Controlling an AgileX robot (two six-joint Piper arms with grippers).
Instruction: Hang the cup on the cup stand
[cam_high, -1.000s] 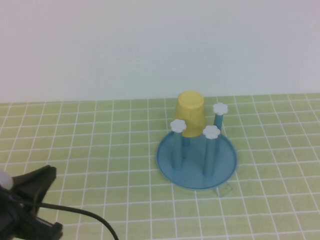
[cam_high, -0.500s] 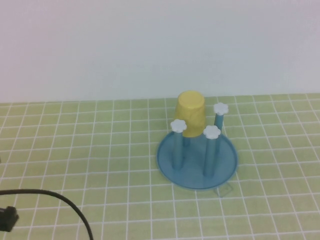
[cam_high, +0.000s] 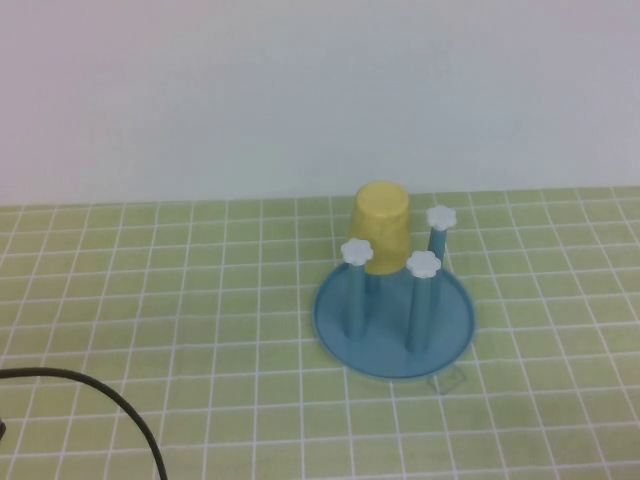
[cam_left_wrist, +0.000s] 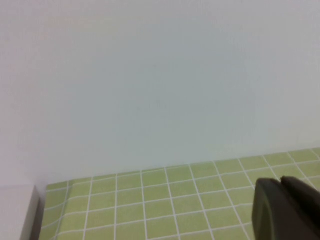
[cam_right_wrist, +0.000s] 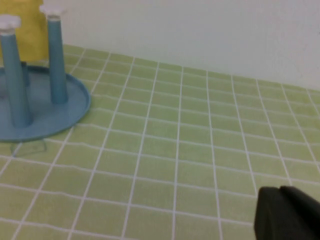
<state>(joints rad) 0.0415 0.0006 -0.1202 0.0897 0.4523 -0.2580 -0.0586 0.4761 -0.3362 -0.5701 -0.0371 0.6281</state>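
Note:
The pale-yellow cup (cam_high: 381, 228) sits upside down over the back left peg of the blue cup stand (cam_high: 450, 330), whose other three white-capped pegs stand bare. The right wrist view shows the stand's rim (cam_right_wrist: 65, 120) and a strip of the cup (cam_right_wrist: 30, 25) behind two pegs. My left gripper (cam_left_wrist: 281, 182) is out of the high view; in its wrist view its fingers are together, empty, over the mat near the wall. My right gripper (cam_right_wrist: 280, 192) is also shut and empty, low over the mat, well away from the stand.
A black cable (cam_high: 110, 405) curves across the mat's front left corner. A small clear tab (cam_high: 447, 382) lies just in front of the stand. A white wall backs the green grid mat (cam_high: 200, 300).
My left gripper, open at the front left corner a second ago, has pulled back out of the high view; only its cable is left. The cup and stand have not moved.

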